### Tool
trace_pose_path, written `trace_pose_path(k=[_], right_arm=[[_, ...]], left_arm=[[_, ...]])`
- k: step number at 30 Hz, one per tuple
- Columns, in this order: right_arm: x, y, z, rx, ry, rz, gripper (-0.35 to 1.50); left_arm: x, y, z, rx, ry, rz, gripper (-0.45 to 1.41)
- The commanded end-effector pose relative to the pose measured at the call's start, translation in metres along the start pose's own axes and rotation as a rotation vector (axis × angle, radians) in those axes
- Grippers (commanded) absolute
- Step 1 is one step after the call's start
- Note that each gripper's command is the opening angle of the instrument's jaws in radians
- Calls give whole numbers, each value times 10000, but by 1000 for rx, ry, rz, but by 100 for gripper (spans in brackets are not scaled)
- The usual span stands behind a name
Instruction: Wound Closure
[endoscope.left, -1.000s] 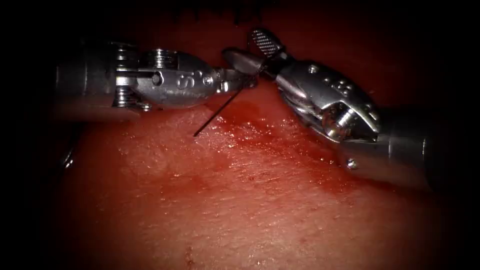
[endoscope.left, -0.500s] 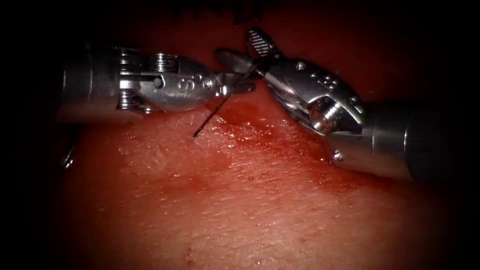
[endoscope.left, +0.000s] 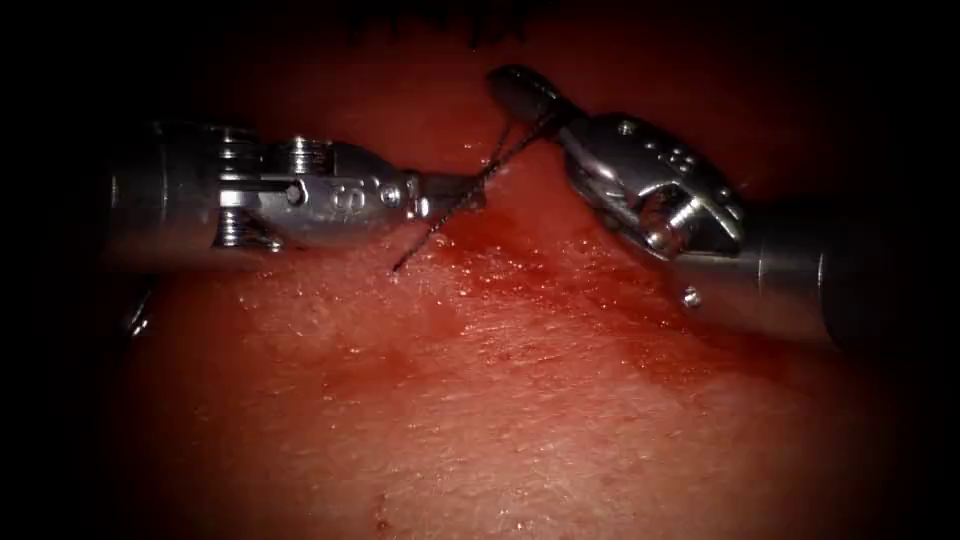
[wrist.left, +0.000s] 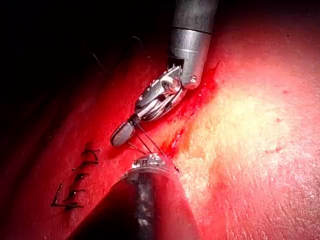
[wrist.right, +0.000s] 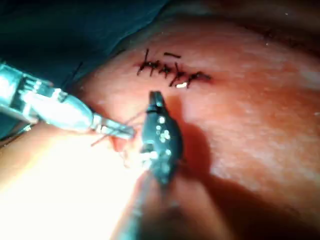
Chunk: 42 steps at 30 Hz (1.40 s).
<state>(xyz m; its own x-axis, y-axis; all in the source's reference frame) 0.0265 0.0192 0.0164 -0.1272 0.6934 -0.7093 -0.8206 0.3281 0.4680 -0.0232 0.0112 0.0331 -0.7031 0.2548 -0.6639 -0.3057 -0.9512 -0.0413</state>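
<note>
My left tool comes in from the left with its jaws shut on a dark thread. The thread leaves the tissue just below those jaws and runs taut up to the right. My right tool has its jaws shut empty inside a loop of that same thread, close above the left tool's tip, and a second strand hangs from them. The left wrist view has the thread looped around the right tool's jaws, with two strands that reach the left tool. In the right wrist view, the right tool stands beside the left tool.
A row of finished dark stitches lies just beyond the tools, also seen as stitches in the left wrist view. Red fluid wets the tissue around and to the right of the thread's exit. The open red cut runs under the right tool.
The right tool's jaws were open with the strand wound around their base and have shut empty inside the loop. The left tool has drawn a little to the left, and the thread now stretches taut between the two tools.
</note>
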Motion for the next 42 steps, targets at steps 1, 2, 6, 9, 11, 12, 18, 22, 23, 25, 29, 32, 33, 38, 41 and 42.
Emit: trace_pose_path(k=[1,2,6,9,11,12,18,22,23,25,29,32,33,38,41,42], right_arm=[[-1,-11,5,5,11,-11,-35],[0,-15,6,2,-4,-11,-35],[-1,-23,7,4,-25,-11,-35],[-4,-26,4,17,-32,-12,-35],[-5,-27,3,16,-31,-13,-35],[-10,-30,2,16,-29,-15,-35],[-16,-43,-1,18,-27,-15,-35],[-12,-45,-3,19,-30,-11,-35],[-10,-47,-4,18,-35,-9,-35],[-8,-52,-7,20,-20,-4,-35],[-8,-70,-12,12,20,5,-35],[-12,-91,-13,1,21,-22,-35],[-12,-91,-13,1,21,-22,-35],[-18,-110,-23,-9,22,-57,-35],[-23,-119,-30,-15,23,-71,-35],[-27,-125,-35,-15,25,-78,-35]], left_arm=[[1,2,7,0,2,1,-45],[0,2,6,-1,3,2,-45],[-2,3,1,-4,4,4,-45],[-6,2,-4,-12,5,8,-45],[-6,2,-4,-12,6,8,-45],[-6,1,-5,-13,6,7,-45],[2,-16,-14,-26,6,0,-45],[4,-22,-21,-27,2,-1,-45],[4,-23,-24,-27,1,-1,-45],[1,-26,-29,-27,0,1,-45],[-4,-32,-31,-22,-5,-2,-45],[-9,-44,-30,-21,-12,-24,-45],[-9,-44,-30,-21,-12,-24,-45],[-14,-77,-22,-36,-45,-61,-45],[-18,-99,-18,-39,-45,-72,-45],[-21,-114,-15,-35,-48,-72,-45]])
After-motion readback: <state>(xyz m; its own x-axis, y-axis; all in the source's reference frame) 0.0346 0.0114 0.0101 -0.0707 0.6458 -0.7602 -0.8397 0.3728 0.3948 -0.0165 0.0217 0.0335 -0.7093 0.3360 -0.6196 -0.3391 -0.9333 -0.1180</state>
